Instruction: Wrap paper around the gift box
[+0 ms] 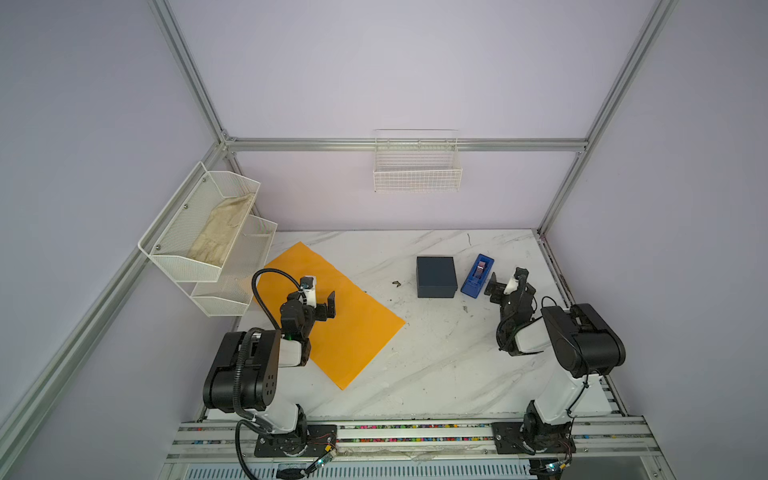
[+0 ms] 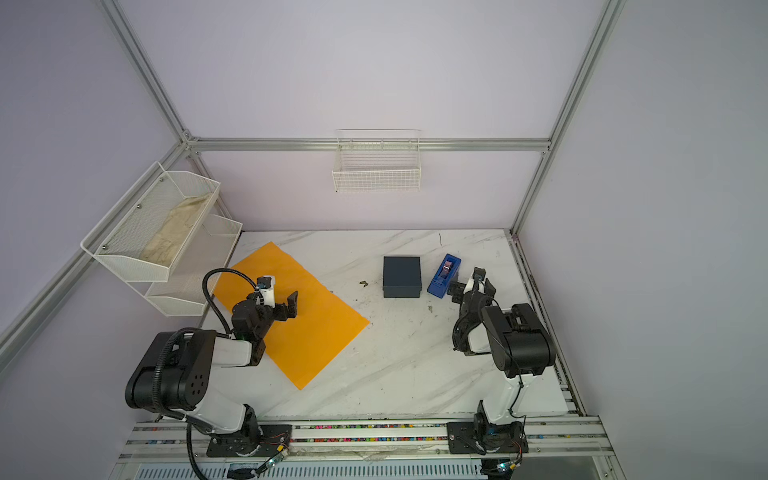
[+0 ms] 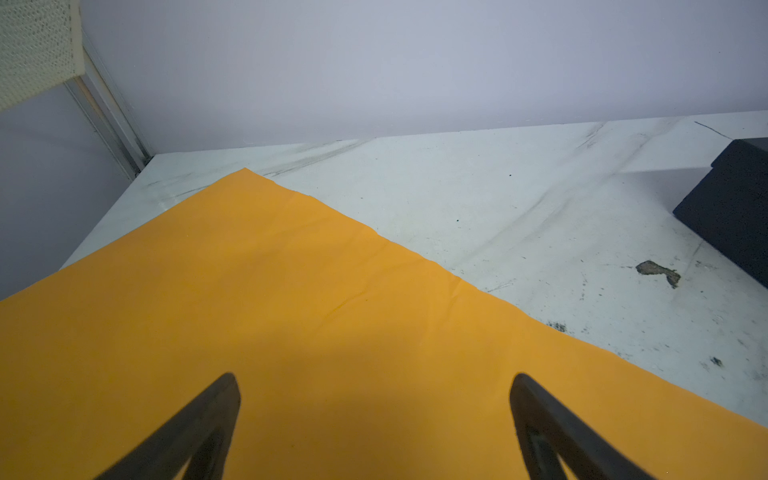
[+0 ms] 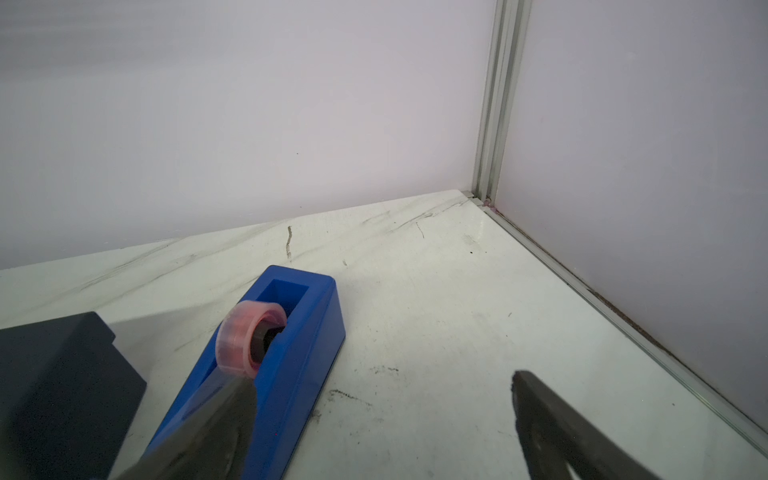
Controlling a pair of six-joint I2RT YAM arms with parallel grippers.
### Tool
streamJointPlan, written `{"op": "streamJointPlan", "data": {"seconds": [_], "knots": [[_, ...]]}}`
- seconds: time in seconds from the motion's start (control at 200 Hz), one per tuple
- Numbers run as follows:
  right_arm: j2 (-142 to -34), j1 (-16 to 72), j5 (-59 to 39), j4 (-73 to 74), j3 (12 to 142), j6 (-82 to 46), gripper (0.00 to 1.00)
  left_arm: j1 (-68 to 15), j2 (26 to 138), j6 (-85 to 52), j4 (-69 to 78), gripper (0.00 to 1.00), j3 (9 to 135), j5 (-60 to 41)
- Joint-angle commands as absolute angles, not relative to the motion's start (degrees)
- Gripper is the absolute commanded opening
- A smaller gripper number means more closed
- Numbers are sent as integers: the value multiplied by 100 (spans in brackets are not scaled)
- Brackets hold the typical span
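Wrapping cell, both arms at rest above the table. The gift box [image 1: 435, 276], a small, matte, dark navy cuboid with a lid seam running round its sides, stands upright and unwrapped on the bare table, right of centre toward the back wall. The paper [image 1: 349, 328], a large plain orange-yellow rectangular sheet, lies flat and set diagonally on the left half of the table, well apart from the box. The left wrist view shows only faint creases in it. Just beside the box, on its right, lies a bright blue wedge-shaped tape dispenser [image 1: 478, 276] carrying a pinkish translucent roll.

The table [image 1: 436, 370] is a white marble-patterned surface with grey veins, dark scuffs and a small chipped patch between paper and box. Pale lavender walls framed in aluminium rails enclose it. A white two-tier mesh shelf [image 1: 166, 249] hangs on the left wall, with a crumpled beige cloth [image 1: 220, 232] in its upper tier. A white wire basket [image 1: 417, 180] hangs on the back wall.

The left arm bends forward over the sheet, and the left gripper [image 3: 374, 384] hangs above the paper with jaws spread wide, grasping nothing. The right arm reaches toward the back right, and the right gripper [image 4: 380, 386] likewise stands released and empty. One of its fingers lies over the low near end of the dispenser, and contact cannot be judged.
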State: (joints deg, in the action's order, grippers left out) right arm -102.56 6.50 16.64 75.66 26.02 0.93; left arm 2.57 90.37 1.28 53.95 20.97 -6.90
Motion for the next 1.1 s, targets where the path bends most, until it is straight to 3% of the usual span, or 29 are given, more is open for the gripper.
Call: {"op": "streamJointPlan", "data": {"seconds": [0.0,1.095], "knots": [[-10230,658,1635,7803,2611,180,97,281,8947,257,5729,100,1953,-747],[-10242,659,1635,7804,2637,183,97,299,8973,251,5586,100,2047,-786]]}}
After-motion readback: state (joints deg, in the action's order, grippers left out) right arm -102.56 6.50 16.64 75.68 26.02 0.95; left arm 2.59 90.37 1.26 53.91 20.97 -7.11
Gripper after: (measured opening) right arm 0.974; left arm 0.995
